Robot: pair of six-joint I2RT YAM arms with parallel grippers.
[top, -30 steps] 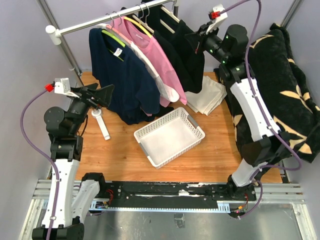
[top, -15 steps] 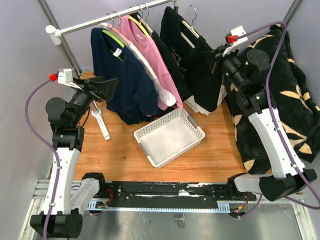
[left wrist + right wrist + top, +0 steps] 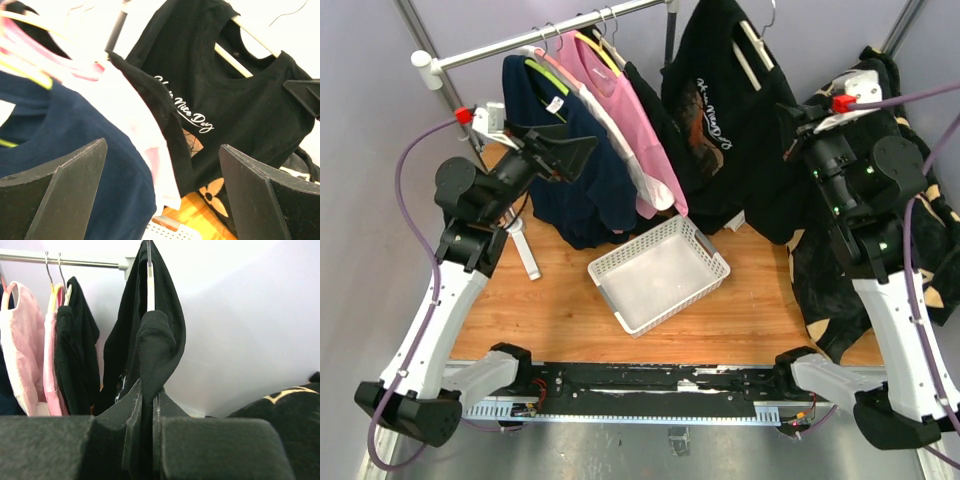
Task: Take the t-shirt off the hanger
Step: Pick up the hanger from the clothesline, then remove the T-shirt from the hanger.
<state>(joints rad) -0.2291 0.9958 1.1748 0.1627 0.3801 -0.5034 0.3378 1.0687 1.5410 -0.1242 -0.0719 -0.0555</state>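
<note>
A black t-shirt point(image 3: 720, 120) with white script print hangs on a pale wooden hanger point(image 3: 752, 45), lifted off the rail and held in the air at the upper right. My right gripper point(image 3: 792, 128) is shut on the shirt's sleeve; the right wrist view shows black cloth point(image 3: 152, 365) pinched between the fingers with the hanger point(image 3: 150, 287) above. My left gripper point(image 3: 578, 157) is open and empty, in front of the navy shirt point(image 3: 560, 165), pointing at the black t-shirt point(image 3: 225, 95). The hanger point(image 3: 245, 37) shows in its neckline.
A metal rail point(image 3: 520, 40) holds a navy shirt, a white and a pink shirt point(image 3: 625, 110) and another black garment point(image 3: 665, 140). A white basket point(image 3: 658, 272) sits mid-table. A black patterned blanket point(image 3: 910, 200) drapes at right. A white stand point(image 3: 523, 245) is at left.
My right gripper has pulled the black t-shirt and hanger off the rail, up and to the right. My left gripper has risen and moved right, toward the shirts.
</note>
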